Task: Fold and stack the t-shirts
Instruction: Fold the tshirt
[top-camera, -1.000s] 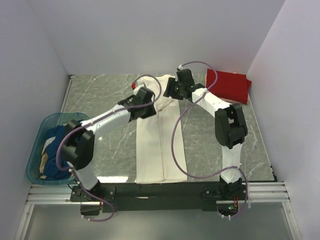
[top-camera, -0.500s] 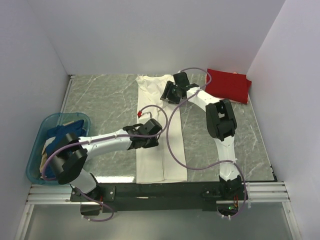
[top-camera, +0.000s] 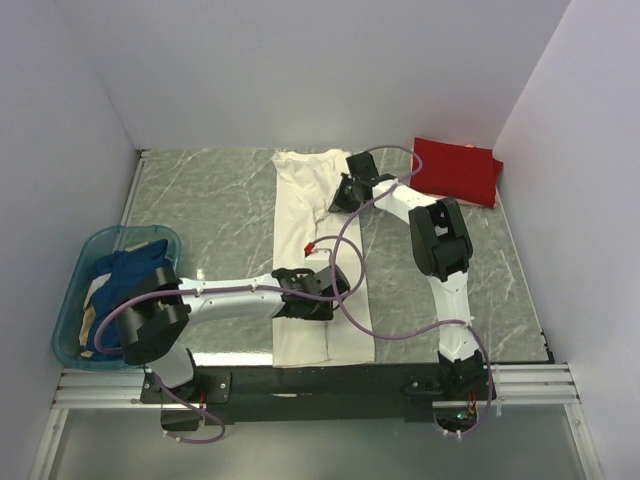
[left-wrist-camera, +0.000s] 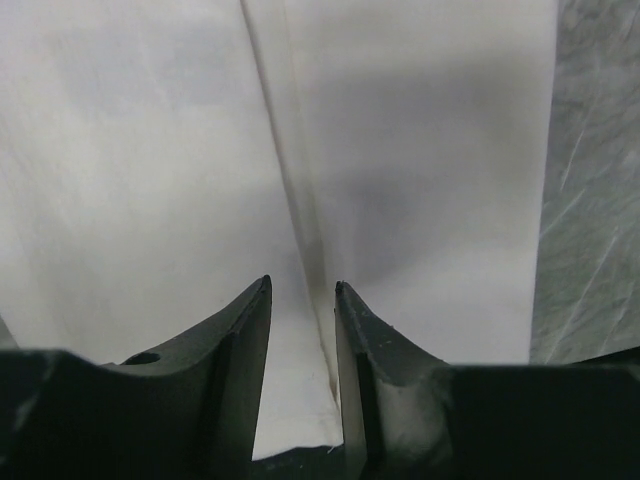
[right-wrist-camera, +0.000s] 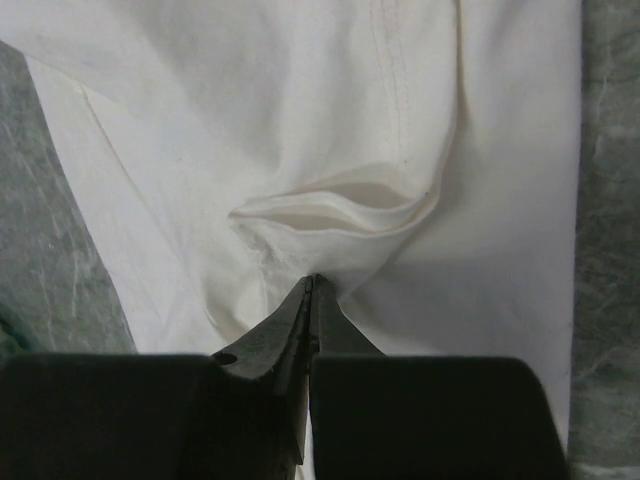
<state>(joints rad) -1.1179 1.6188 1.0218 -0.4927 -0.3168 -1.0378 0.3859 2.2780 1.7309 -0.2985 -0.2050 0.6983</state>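
Pinching a small raised pucker of the cream-white t-shirt (right-wrist-camera: 400, 120), your right gripper (right-wrist-camera: 312, 283) has its fingers pressed together with the cloth bunched right at the tips. From above, that grip sits about midway across the shirt's width, close to the far edge of the table (top-camera: 210, 200).

Your left gripper (left-wrist-camera: 302, 292) hangs with its jaws apart, a clear gap between the two fingers. It sits low over the same shirt near the table's near edge, above a lengthwise crease in the fabric; you cannot tell whether the fingertips touch the cloth.

The cream-white t-shirt lies flat as a long, narrow strip down the middle of the table, running from the far edge to the near edge. A red t-shirt (top-camera: 457, 170) lies folded in the far right corner, well apart from the strip. At the near left corner sits a teal basket (top-camera: 68, 318), holding a crumpled dark blue t-shirt (top-camera: 125, 272) with some tan cloth beside it.
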